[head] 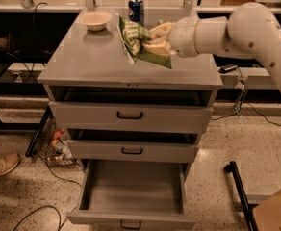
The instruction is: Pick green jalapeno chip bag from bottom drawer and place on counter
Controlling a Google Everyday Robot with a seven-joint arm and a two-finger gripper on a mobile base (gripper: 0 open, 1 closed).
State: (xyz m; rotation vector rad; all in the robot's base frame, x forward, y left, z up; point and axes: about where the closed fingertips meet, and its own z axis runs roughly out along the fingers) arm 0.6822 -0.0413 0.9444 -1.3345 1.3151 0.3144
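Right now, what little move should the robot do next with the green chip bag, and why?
Probably lower it straight down. The gripper holds the green jalapeno chip bag over the counter, and the bottom drawer is open and empty, so only setting it down seems left.

The green jalapeno chip bag [133, 38] covers no more than the fingertips of your gripper [151, 40] above the tabletop [83, 61]; its arm [256, 28] is cut off right.
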